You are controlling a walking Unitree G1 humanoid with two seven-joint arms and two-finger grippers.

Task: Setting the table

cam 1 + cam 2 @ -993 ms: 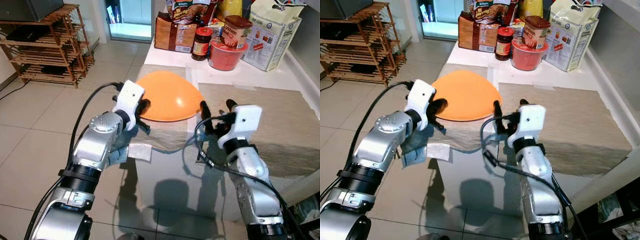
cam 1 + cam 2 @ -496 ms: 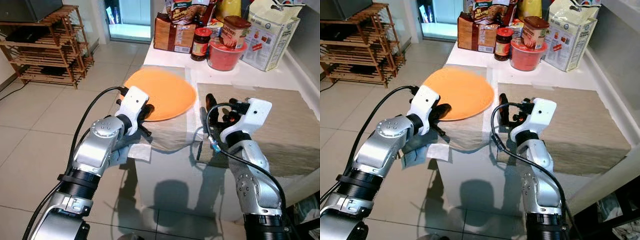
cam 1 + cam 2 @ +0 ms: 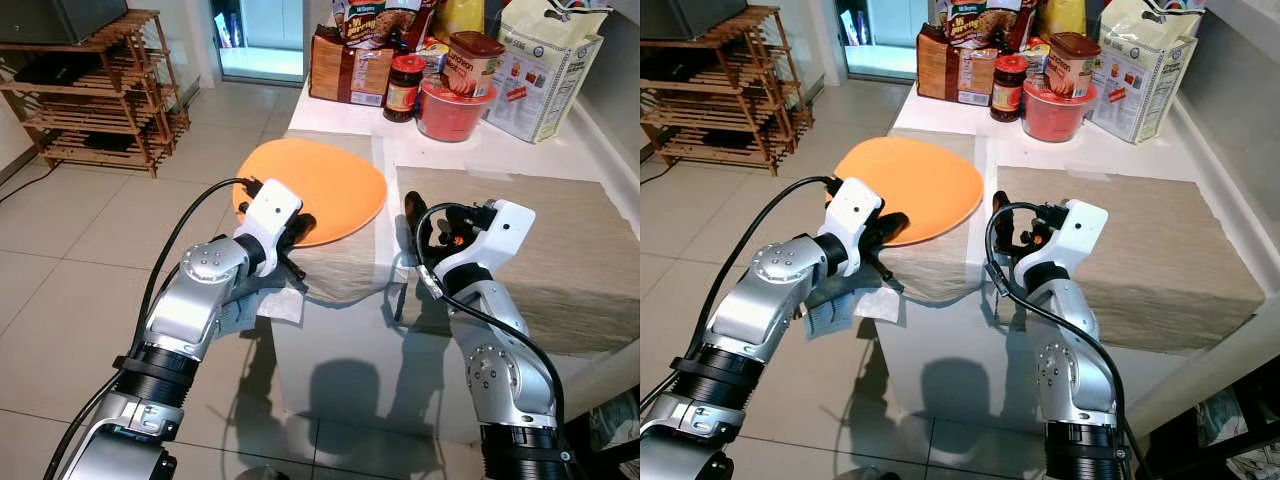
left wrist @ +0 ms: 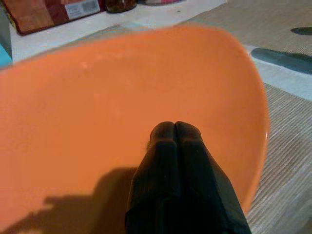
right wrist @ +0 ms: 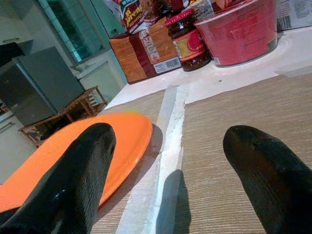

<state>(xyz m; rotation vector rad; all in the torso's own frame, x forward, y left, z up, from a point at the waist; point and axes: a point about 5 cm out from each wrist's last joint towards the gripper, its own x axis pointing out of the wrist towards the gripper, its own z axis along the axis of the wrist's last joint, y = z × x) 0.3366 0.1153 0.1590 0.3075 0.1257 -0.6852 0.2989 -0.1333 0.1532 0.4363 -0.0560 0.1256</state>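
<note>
The left wrist view shows the left end effector with its two black fingers pressed together, side by side above the near rim of the orange plate, holding nothing; the head views give them only from the side, at the plate's edge nearest the robot. The right wrist view shows the right end effector with its fingers spread wide and nothing between them, the plate lying just beyond one finger and a red tub and dark jar behind.

The white tabletop carries two woven beige placemats side by side. The plate rests on the left placemat, overhanging the mat's outer edge toward the tiled floor. The right placemat lies on the other side of a narrow white strip from the plate. Beyond the plate, at the tabletop's far end, stand boxes, jars and a flour bag. A wooden shelf rack stands well apart from the plate, across the floor.

The right end effector hovers just beside the plate's inner rim, apart from it.
</note>
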